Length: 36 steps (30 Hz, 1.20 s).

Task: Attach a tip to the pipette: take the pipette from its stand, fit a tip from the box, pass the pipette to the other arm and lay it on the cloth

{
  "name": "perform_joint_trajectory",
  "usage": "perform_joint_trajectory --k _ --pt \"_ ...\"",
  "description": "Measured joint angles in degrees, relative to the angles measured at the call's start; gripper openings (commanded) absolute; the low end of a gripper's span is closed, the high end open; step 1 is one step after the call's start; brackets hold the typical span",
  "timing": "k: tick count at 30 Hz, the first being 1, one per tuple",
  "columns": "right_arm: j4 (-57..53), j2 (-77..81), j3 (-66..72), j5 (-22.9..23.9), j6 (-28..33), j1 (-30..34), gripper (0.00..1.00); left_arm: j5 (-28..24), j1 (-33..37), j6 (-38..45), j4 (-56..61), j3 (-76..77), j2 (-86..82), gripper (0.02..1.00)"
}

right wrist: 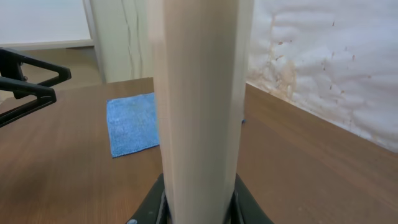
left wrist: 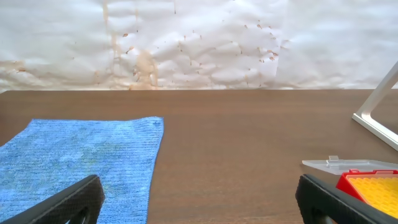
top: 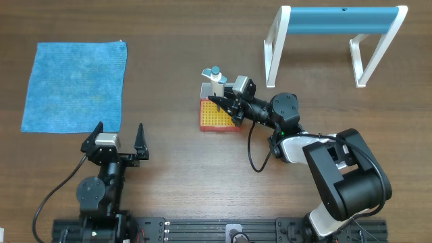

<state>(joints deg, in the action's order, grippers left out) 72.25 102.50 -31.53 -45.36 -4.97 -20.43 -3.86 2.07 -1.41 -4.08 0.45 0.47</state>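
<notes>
Pipette (top: 216,75) stands upright in the clasp of the right gripper (top: 226,104), whose two fingers are pressed closed around the white body near the centre of the wooden table (top: 169,175). Seen from above, the blue-capped tool sits at the 12 o'clock edge of the red tip box (top: 217,120) with its yellow rack. Whether its lower end touches the tips cannot be told. In the right wrist view the pale pipette body (right wrist: 202,93) rises straight up from between the dark fingers (right wrist: 163,208).

Toward 8 o'clock on the table, the left gripper (top: 120,128) hovers with its fingers spread wide and nothing between them, just off the 5 o'clock corner of the blue cloth (top: 74,88). The cloth lies flat at 10 o'clock, well apart from the tip box.

At 1 o'clock stands the white-legged pipette stand (top: 337,23) with its blue bar, nothing hanging from it. From the left wrist view, a clear lid (left wrist: 348,163) lies just behind the tip box (left wrist: 373,190).
</notes>
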Motion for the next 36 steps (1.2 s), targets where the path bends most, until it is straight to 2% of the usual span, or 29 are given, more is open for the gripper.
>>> perform_joint_trajectory --k 6,36 --pt "-0.35 0.00 0.00 1.95 0.20 0.00 0.077 0.00 0.00 0.00 0.00 0.00 0.00 0.998" --pt "-2.75 0.63 -0.35 2.19 1.29 -0.87 0.082 0.00 0.00 0.00 0.00 0.00 0.00 0.996"
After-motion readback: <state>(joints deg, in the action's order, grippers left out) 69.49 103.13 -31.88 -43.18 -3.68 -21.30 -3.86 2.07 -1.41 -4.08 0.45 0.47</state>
